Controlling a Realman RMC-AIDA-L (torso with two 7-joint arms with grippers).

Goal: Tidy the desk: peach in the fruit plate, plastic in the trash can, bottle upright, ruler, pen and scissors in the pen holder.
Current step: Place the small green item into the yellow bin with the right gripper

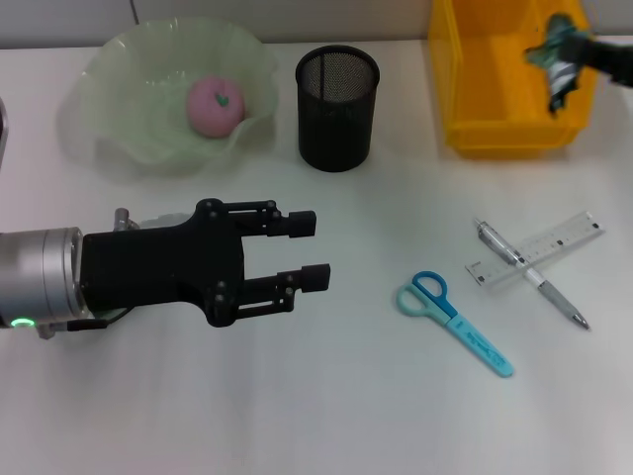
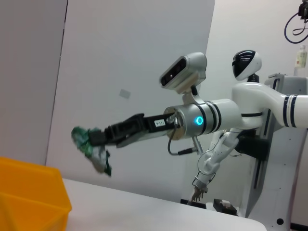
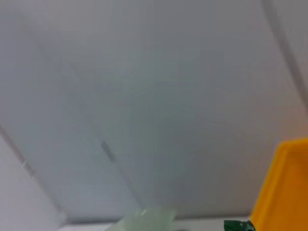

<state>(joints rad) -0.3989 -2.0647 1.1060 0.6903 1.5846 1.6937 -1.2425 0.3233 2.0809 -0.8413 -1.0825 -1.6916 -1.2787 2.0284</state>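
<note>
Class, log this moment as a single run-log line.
right claw: shut on plastic, above trash can | left claw: open, idle | peach: in fruit plate | scissors, pen, ruler: on desk

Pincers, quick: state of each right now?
Left pincer: open, empty, above the table.
Right pincer: closed on crumpled plastic, over the yellow bin.

robotics lab / test room, not a real office: plain white tabletop (image 1: pixel 326 416) staged with a few desk props, bare pale wall panels (image 2: pixel 134 72) behind it, second white humanoid robot (image 2: pixel 250 96) standing in the background of the left wrist view, grey equipment cabinet (image 2: pixel 293 144) next to it, cable loop (image 2: pixel 294 21) hanging from above
</note>
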